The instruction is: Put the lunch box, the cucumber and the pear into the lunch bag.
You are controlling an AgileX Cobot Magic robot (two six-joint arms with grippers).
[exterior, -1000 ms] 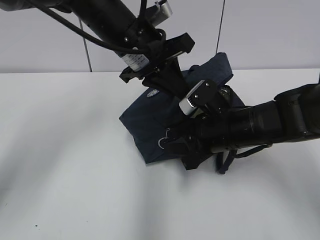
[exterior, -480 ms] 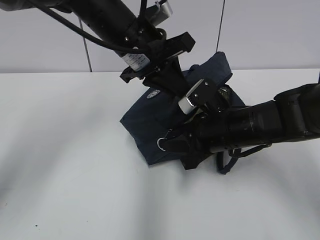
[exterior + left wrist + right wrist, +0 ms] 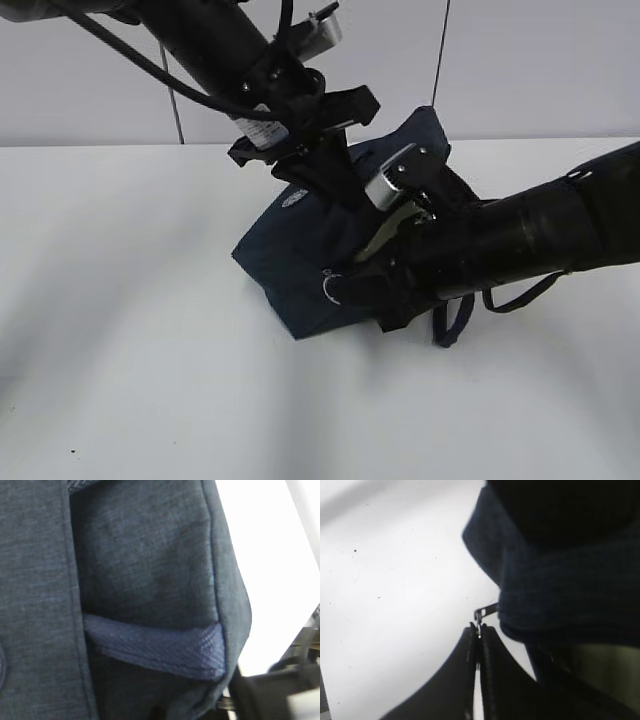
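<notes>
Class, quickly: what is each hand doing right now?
Left hand: pressed against the lunch bag; open or closed cannot be told.
Right hand: closed on the zipper pull.

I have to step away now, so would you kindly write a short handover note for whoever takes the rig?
Right gripper: fingers shut on the zipper pull at the lunch bag's near corner.
Left gripper: pressed against the bag's top; its fingers are hidden, state unclear.
Lunch bag: tilted on the white table, one loop handle hanging at the front.
Lunch box, cucumber and pear: not visible in any view; probably inside, unconfirmed.
Left: confirm contents, finish the zipper, release both grippers.
</notes>
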